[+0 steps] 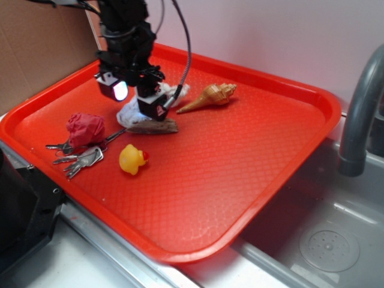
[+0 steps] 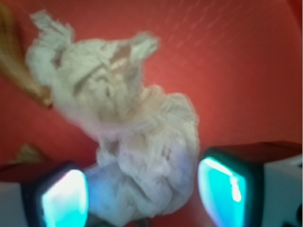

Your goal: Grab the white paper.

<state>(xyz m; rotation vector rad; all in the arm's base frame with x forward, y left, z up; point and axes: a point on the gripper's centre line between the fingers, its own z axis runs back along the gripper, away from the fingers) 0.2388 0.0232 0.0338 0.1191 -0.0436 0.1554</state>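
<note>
The white paper is a wrinkly, elongated wad lying on the red tray. In the exterior view its ends stick out from under my gripper at the back left of the tray. In the wrist view my gripper is open and straddles the paper's near end. The left pad is close against the paper. A thin strip of red tray shows between the paper and the right pad.
A tan seashell lies just right of the paper. A brown flat piece sits in front of it. A red wrinkly wad, keys and a yellow rubber duck lie to the left front. A grey faucet and sink are at right.
</note>
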